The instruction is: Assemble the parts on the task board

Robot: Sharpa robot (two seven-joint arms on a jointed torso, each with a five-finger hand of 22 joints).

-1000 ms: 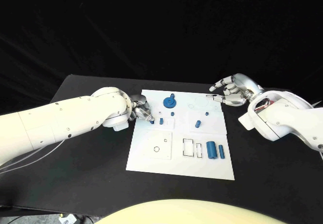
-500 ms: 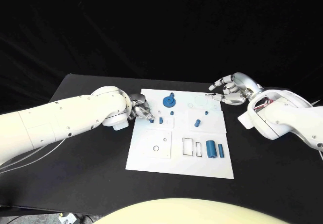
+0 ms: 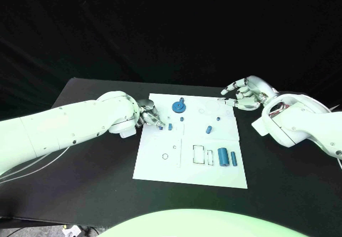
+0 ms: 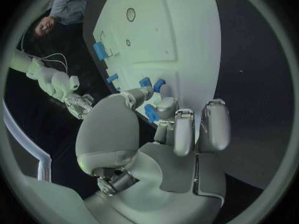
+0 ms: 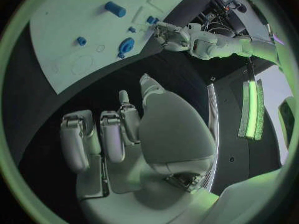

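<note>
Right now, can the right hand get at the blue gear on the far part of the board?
Probably yes. The right hand hovers empty past the task board's far right corner, and nothing lies between it and the blue gear.

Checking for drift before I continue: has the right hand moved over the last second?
No. The right hand hangs off the task board's far right corner as before, at the same spot against the table edge, holding nothing.
</note>
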